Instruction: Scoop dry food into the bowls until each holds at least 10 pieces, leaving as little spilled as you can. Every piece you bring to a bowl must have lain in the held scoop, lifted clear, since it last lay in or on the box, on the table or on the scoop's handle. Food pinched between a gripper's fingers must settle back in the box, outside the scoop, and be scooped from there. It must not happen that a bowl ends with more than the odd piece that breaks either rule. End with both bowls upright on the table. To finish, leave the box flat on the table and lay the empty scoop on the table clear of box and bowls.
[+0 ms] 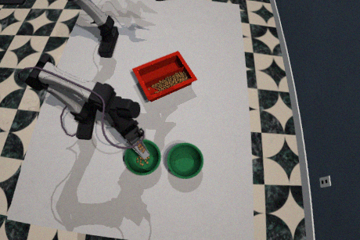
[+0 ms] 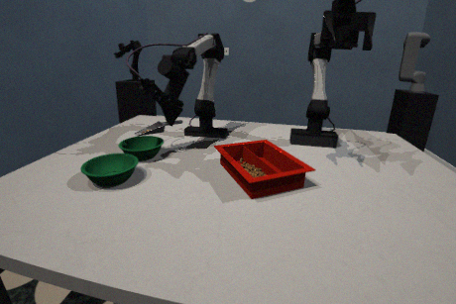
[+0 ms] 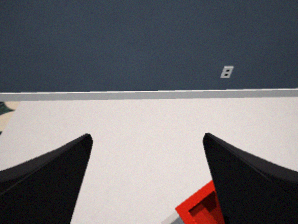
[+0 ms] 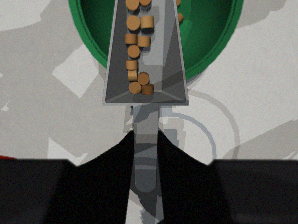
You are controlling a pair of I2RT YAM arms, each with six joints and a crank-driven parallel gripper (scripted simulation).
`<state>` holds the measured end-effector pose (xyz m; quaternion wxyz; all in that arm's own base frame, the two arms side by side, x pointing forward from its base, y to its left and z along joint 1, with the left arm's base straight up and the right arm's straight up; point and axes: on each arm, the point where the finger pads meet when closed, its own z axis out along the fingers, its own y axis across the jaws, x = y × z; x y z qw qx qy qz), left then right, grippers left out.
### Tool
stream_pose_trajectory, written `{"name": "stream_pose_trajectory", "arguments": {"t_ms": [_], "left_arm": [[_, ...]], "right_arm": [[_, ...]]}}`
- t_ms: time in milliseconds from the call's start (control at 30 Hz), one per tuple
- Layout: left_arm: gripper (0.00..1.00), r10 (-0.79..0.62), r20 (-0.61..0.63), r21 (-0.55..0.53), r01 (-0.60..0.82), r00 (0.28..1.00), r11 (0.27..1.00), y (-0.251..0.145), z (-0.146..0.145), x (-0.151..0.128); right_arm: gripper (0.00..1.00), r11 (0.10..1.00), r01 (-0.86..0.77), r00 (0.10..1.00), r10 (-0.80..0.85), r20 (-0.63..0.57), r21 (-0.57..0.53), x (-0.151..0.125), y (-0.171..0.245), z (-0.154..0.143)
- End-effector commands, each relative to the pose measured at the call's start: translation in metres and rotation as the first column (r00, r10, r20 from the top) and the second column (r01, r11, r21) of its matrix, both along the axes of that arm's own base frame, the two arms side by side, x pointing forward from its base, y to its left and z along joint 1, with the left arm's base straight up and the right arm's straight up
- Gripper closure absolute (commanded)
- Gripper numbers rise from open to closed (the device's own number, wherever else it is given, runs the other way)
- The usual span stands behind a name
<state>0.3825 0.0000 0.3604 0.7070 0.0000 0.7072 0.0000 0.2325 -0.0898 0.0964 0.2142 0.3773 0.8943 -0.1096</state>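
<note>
My right gripper [image 1: 137, 137] [image 4: 145, 133] is shut on the handle of the grey scoop [image 4: 165, 55] [image 2: 151, 129]. Several brown pieces [image 4: 133, 51] [image 1: 141, 148] lie in the scoop, mostly along one side. The scoop is over one green bowl [image 1: 129, 165] [image 2: 141, 148] [image 4: 90, 35], which holds several pieces; the scoop hides part of its inside. The other green bowl [image 1: 185, 161] [image 2: 110, 170] stands upright beside it and looks empty. The red box [image 1: 143, 84] [image 2: 279, 186] [image 3: 195, 201] lies flat, with food [image 1: 170, 82] [image 2: 252, 168] in one compartment. My left gripper [image 3: 147, 136] is open and empty, high above the table.
The white table [image 1: 219, 118] [image 2: 198, 239] bears the box, well apart from the bowls. The two bowls stand close together with a narrow gap. The left arm is raised on the far side of the box from the bowls.
</note>
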Motion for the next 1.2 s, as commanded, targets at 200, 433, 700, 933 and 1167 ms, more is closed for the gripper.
{"name": "stream_pose_trajectory", "arguments": {"t_ms": [200, 433, 700, 933, 1167], "left_arm": [[0.00, 0.000, 0.032, -0.001, 0.000, 0.999, 1.000, 0.000, 0.013, -0.002], [0.00, 0.000, 0.032, -0.001, 0.000, 0.999, 1.000, 0.000, 0.013, -0.002], [0.00, 0.000, 0.032, -0.001, 0.000, 0.999, 1.000, 0.000, 0.013, -0.002], [0.00, 0.000, 0.032, -0.001, 0.000, 0.999, 1.000, 0.000, 0.013, -0.002], [0.00, 0.000, 0.032, -0.001, 0.000, 0.999, 1.000, 0.000, 0.013, -0.002]], "right_arm": [[1.00, 1.000, -0.009, 0.998, 0.009, 0.068, 0.006, 0.011, -0.003, 0.020], [1.00, 0.999, 0.023, 0.998, -0.025, 0.061, 0.030, 0.012, -0.001, 0.018], [1.00, 0.995, 0.074, 0.996, -0.077, 0.048, 0.062, 0.016, -0.002, 0.016], [1.00, 0.990, 0.111, 0.992, -0.116, 0.054, 0.082, 0.019, -0.002, 0.019], [1.00, 0.984, 0.144, 0.987, -0.151, 0.057, 0.103, 0.022, -0.001, 0.020]]}}
